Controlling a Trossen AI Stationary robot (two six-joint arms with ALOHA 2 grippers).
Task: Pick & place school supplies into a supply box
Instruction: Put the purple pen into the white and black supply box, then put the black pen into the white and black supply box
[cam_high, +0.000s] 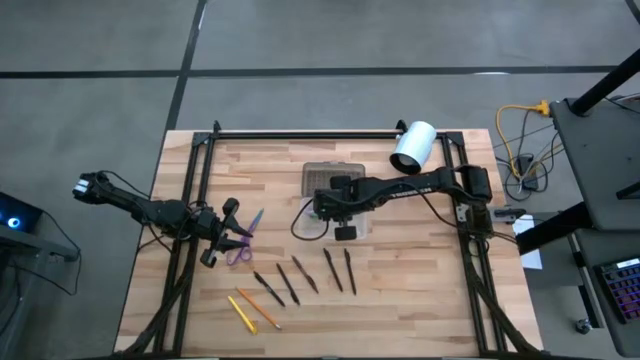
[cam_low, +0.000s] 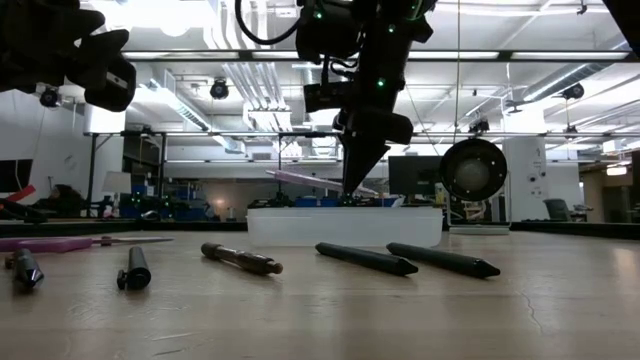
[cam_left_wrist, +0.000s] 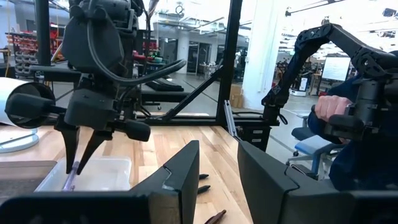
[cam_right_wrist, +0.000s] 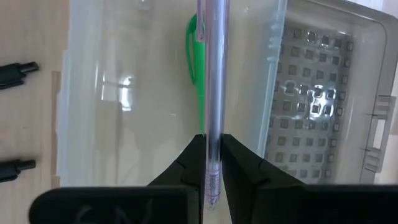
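Note:
The clear supply box (cam_right_wrist: 124, 93) lies open at mid-table, its dotted lid (cam_right_wrist: 323, 106) folded out flat beside it, and a green pen (cam_right_wrist: 198, 68) lies inside. My right gripper (cam_low: 352, 192) points down over the box and is shut on a pinkish pen (cam_low: 305, 180). Near the table's left side, my left gripper (cam_left_wrist: 217, 180) is open and raised (cam_low: 90, 60), above the purple scissors (cam_high: 243, 245) that lie flat on the wood. Several dark pens (cam_high: 305, 275) and two yellow ones (cam_high: 250, 310) lie on the near part of the table. My right gripper pinches the pinkish pen near one end (cam_right_wrist: 211, 155) between its two fingers (cam_right_wrist: 239, 162), from above and across the pen. The pen is lifted clear, just above the box's rim (cam_low: 345, 210), running along the box with its free end (cam_low: 275, 173) slightly higher.
A white cylinder (cam_high: 413, 147) lies near the far right corner, beside the box. Black frame rails (cam_high: 190, 200) run along both sides and the far edge. In the left wrist view a person's hand (cam_left_wrist: 329, 109) shows beyond the table. Bare wood (cam_high: 420, 290) lies near right.

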